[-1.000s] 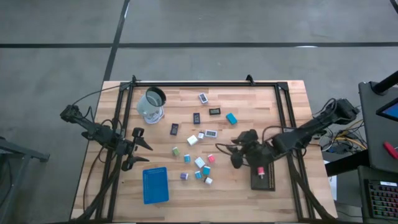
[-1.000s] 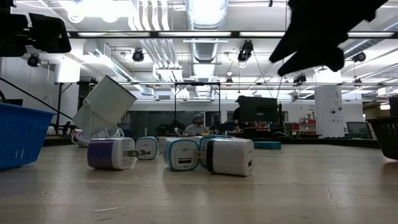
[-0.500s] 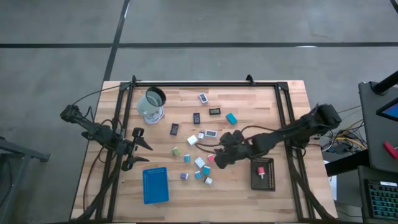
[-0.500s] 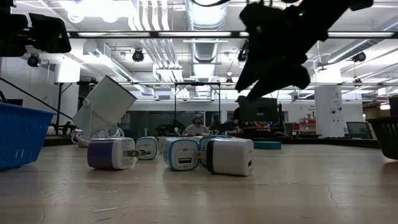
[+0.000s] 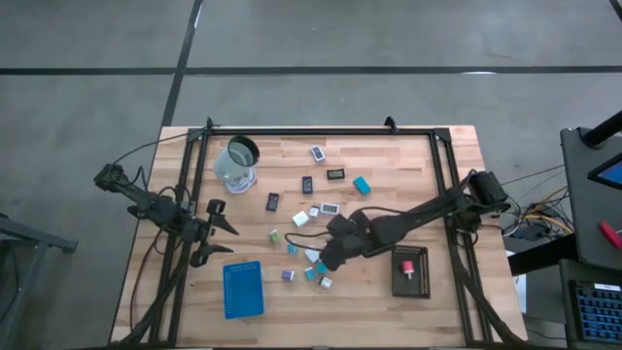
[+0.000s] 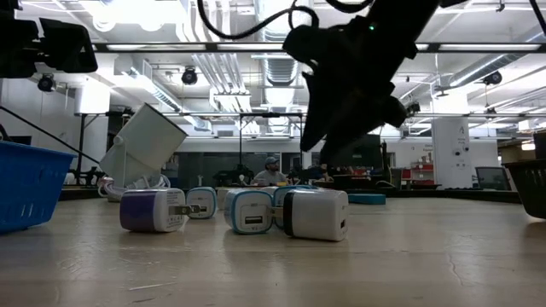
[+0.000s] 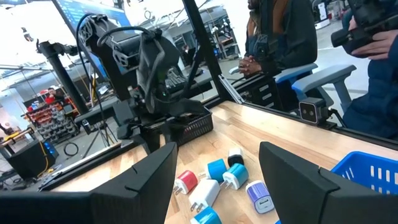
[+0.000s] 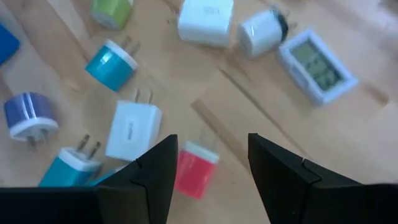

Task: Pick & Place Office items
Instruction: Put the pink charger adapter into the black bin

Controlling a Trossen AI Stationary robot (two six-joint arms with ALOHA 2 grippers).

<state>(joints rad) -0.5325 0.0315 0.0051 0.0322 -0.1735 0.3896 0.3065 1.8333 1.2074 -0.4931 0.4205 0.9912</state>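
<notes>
Light wood-grain desk [image 5: 408,156]. Blue tray [image 5: 243,289], black tray [image 5: 409,271] with a red-pink piece inside. Office items [image 8: 132,130]: white, teal, purple, green, pink-red blocks; white rectangle with grey screen [image 8: 317,65]. Dark arms, black frame.

I work in a big open lab or workshop hall. Beyond my wooden tabletop [image 5: 408,156] the low view shows exposed ducts [image 6: 281,26] and strip lights [image 6: 162,48] on a high unfinished ceiling, with a person [image 6: 270,172] seated far off among benches and monitors [image 6: 493,177]. The floor [image 5: 389,39] is bare grey concrete. My left wrist view catches shelves of gear [image 7: 53,115], office chairs [image 7: 323,84] and people [image 7: 280,31] seated close by.
</notes>
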